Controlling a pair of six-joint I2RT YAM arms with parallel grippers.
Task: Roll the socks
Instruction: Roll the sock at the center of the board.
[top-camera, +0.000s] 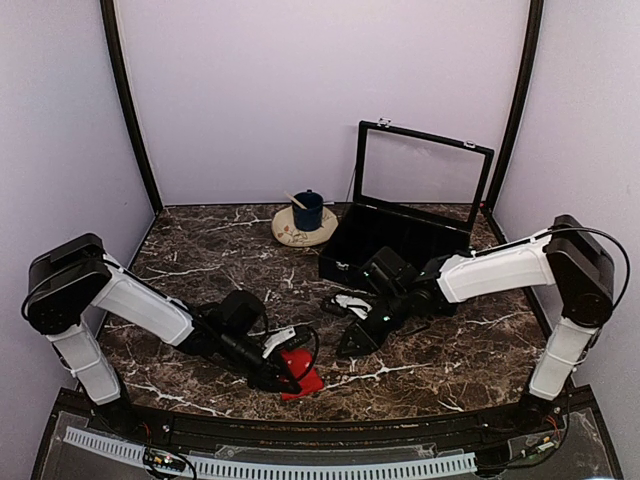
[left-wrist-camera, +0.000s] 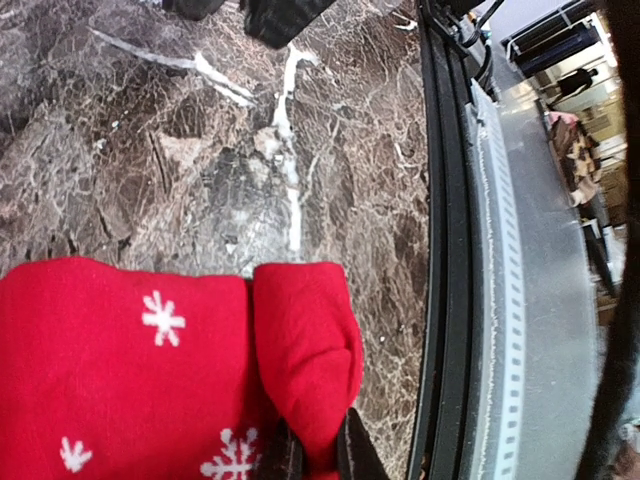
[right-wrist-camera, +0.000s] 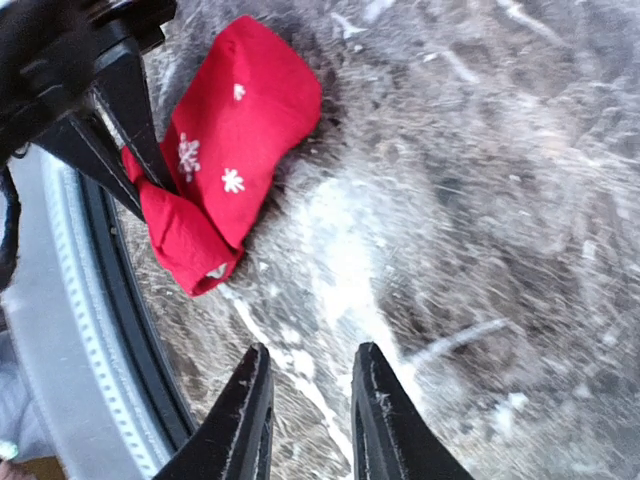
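Top view: the red sock lies on the table near its front edge.
Left wrist view: the left tool is clamped on the sock's folded end, presumably to start the roll.
Right wrist view: the right tool hovers nearby, jaws apart and empty.

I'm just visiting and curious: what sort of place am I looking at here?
Probably a robot test booth: plain walls enclose a marbled table, a left arm and right arm stand at its near edge, and a red sock and mug look like props.
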